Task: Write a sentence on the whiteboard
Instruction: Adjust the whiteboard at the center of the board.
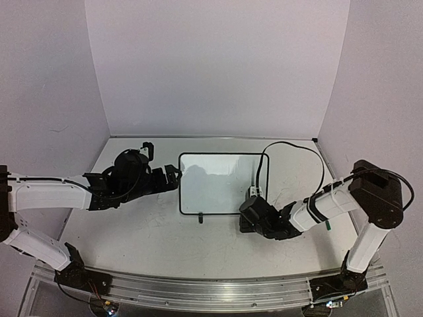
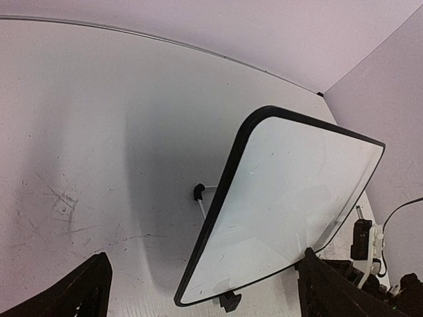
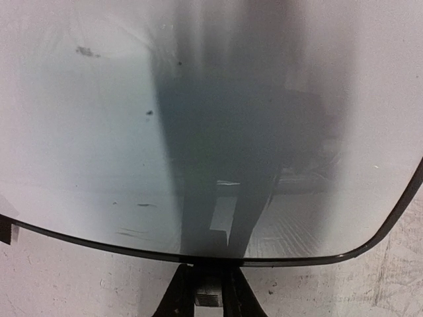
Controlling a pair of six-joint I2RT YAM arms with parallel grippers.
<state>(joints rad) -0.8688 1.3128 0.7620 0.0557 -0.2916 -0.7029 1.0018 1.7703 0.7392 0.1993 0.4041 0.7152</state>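
Note:
The whiteboard lies in the middle of the table, white with a thin black border. It also fills much of the left wrist view and the right wrist view. No sentence shows on it, only faint grey specks. My left gripper is open at the board's left edge, with nothing between its spread fingers. My right gripper is at the board's near right edge. Its fingers are drawn close together on a small grey thing just off the border.
A black clip foot sticks out from the board's near edge; another foot shows beyond it in the left wrist view. A black cable loops over the table behind the right arm. White walls stand on three sides.

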